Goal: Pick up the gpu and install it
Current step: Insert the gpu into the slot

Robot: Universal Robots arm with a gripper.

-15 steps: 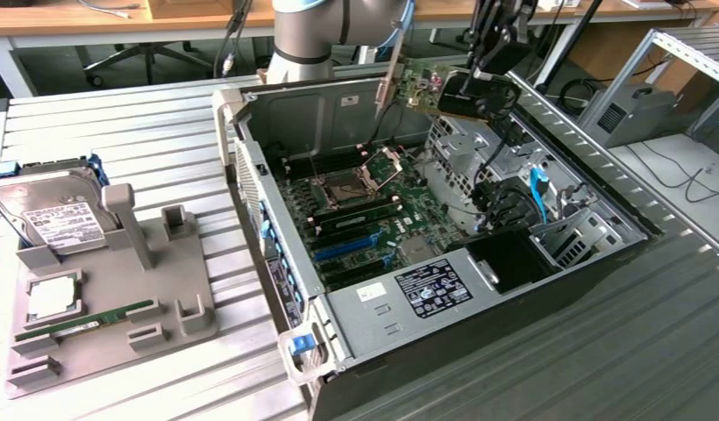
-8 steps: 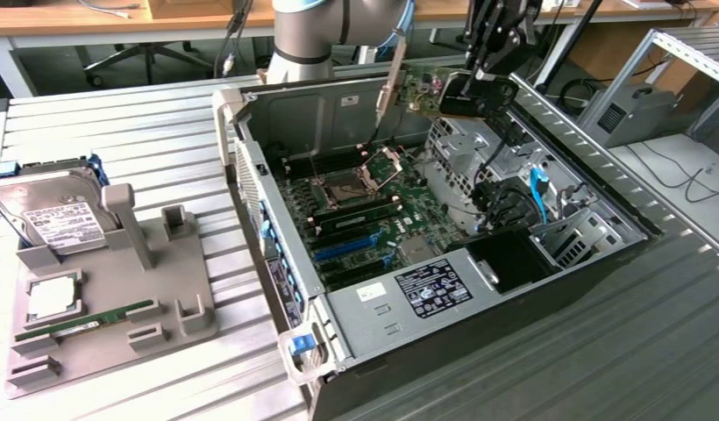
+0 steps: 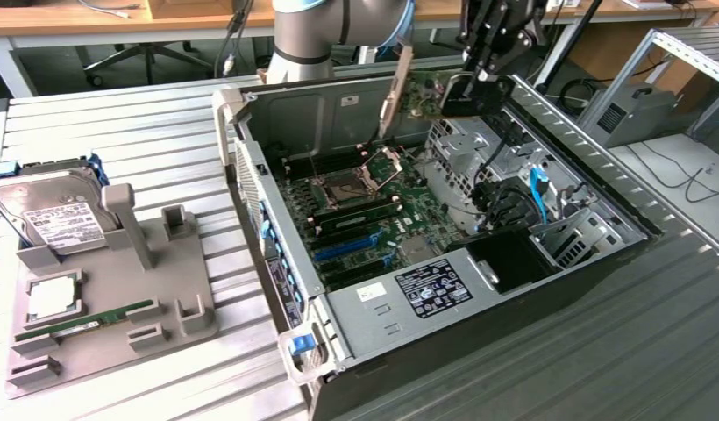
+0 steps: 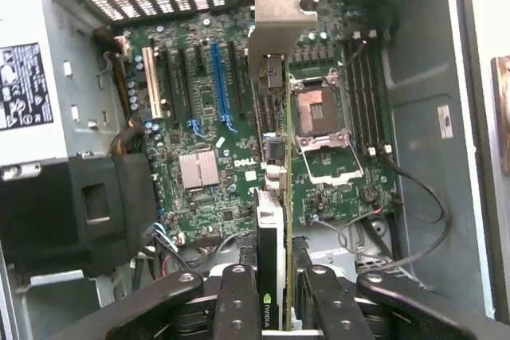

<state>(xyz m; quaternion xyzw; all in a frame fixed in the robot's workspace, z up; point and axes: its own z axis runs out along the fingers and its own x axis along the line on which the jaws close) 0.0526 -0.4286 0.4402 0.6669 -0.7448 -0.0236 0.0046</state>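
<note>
The gpu (image 3: 421, 92) hangs on edge above the far end of the open computer case (image 3: 594, 254), its silvery bracket (image 3: 394, 88) pointing down towards the motherboard (image 3: 359, 210). My gripper (image 3: 482, 70) is shut on the card's far end. In the wrist view the gpu (image 4: 271, 228) is seen edge-on between my two black fingers (image 4: 239, 300), with the bracket (image 4: 280, 25) at its far end. It hovers over the motherboard (image 4: 199, 117), between the blue slot (image 4: 217, 85) and the open CPU socket (image 4: 319, 117).
A grey holder tray (image 3: 160, 289) at the exterior view's left carries a silver hard drive (image 3: 55, 219), a CPU (image 3: 53, 298) and a green RAM stick (image 3: 85, 320). Inside the case sit a black shroud (image 4: 80, 205), drive cages (image 3: 477, 149) and loose cables (image 4: 422, 212).
</note>
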